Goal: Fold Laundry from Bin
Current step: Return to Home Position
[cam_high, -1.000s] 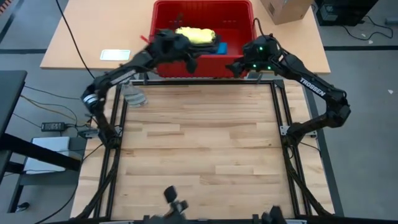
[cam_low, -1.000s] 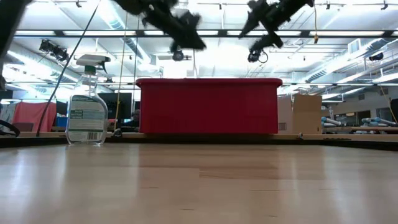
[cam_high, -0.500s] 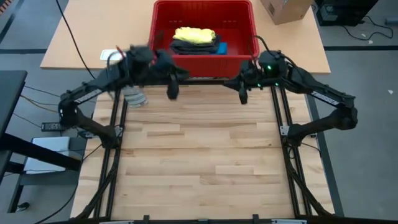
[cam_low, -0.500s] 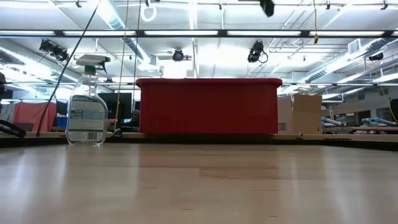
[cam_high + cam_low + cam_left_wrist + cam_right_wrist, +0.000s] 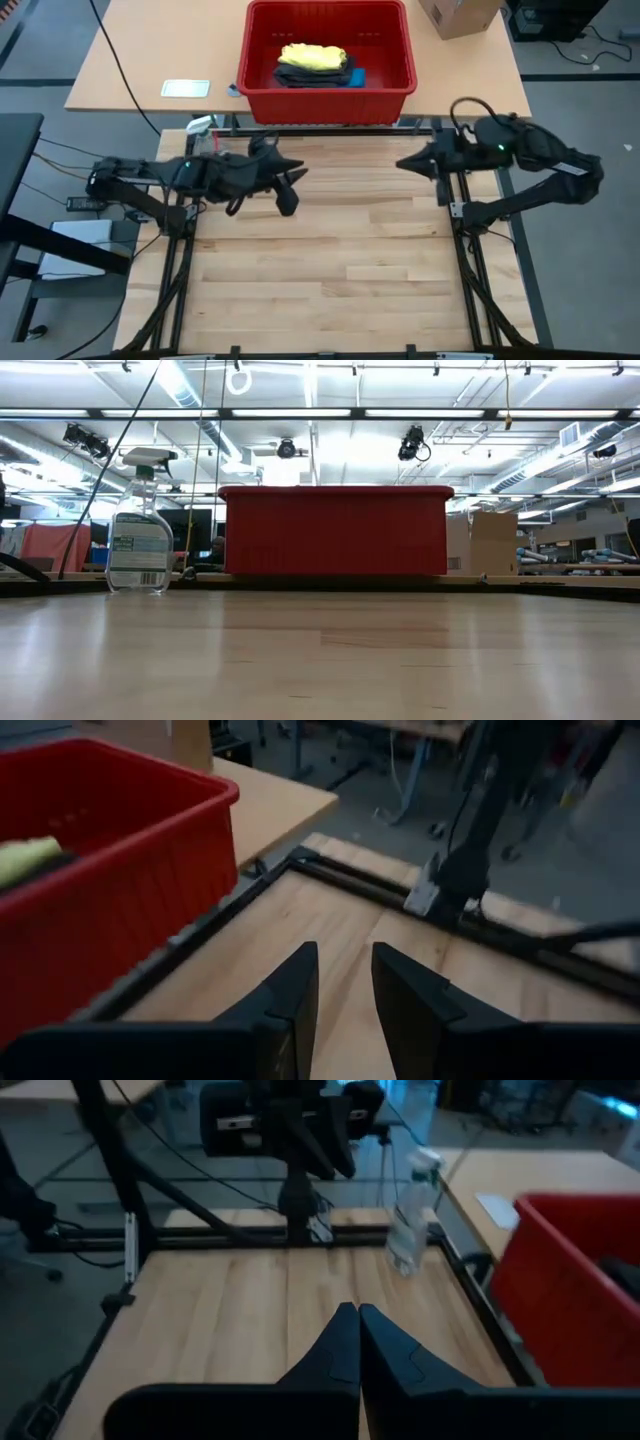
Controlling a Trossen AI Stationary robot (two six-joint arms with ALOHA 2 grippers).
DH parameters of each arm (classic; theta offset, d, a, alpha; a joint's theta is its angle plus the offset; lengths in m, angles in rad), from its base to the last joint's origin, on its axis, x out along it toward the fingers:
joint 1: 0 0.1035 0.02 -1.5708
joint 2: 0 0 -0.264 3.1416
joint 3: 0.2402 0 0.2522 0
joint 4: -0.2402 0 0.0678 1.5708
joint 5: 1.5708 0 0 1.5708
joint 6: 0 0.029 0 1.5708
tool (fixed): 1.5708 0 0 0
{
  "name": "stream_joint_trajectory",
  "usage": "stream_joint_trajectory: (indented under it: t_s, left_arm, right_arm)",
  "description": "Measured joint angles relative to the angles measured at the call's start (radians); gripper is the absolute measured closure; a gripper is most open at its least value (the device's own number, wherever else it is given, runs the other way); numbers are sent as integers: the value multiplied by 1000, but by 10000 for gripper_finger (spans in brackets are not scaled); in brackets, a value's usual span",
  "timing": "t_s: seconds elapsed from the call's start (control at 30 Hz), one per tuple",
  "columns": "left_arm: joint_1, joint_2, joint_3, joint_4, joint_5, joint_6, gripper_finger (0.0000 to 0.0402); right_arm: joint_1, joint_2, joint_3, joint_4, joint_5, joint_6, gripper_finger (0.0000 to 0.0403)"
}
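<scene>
— Both arms have pulled back from the bin point(image 5: 247, 50) since half a second ago. The left gripper point(image 5: 288, 190) has come nearer the middle of the table point(image 5: 320, 270), and the right gripper point(image 5: 405, 163) has edged toward its own side.
— Room to move?
— Plenty. Bare wood lies between the two grippers, and the low view shows no arm. The spray bottle point(image 5: 202, 126) stands close by the left arm, at the far left corner.
— Poses?
— Each arm is folded back over its side, gripper pointing inward across the table. The left fingers point(image 5: 295, 995) sit slightly parted. The right fingers point(image 5: 340, 1345) are pressed together, holding nothing.
— Laundry?
— The laundry point(image 5: 312, 60) lies stacked inside the bin, yellow on top, beyond the table's far edge.
</scene>
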Motion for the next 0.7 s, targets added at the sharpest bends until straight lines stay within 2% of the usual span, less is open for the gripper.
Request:
stream_joint_trajectory:
  t_s: [0.17, 0.33, 0.43, 0.63, 0.7]
  left_arm:
    - [-29, -70, -248, 287, 26, -40, 299]
    - [-27, -118, -398, 496, 64, -36, 299]
    - [-7, -167, -457, 501, 66, -19, 299]
    - [53, -356, -582, 501, 143, -9, 299]
    - [48, -437, -646, 499, 147, -21, 299]
  right_arm:
    - [185, -28, 0, -37, 169, 94, 400]
    - [362, -31, -52, -3, 422, 105, 401]
    - [406, -38, -130, 88, 505, 115, 402]
    - [408, -91, -342, 429, 569, 86, 402]
    - [408, -123, -408, 490, 575, 53, 399]
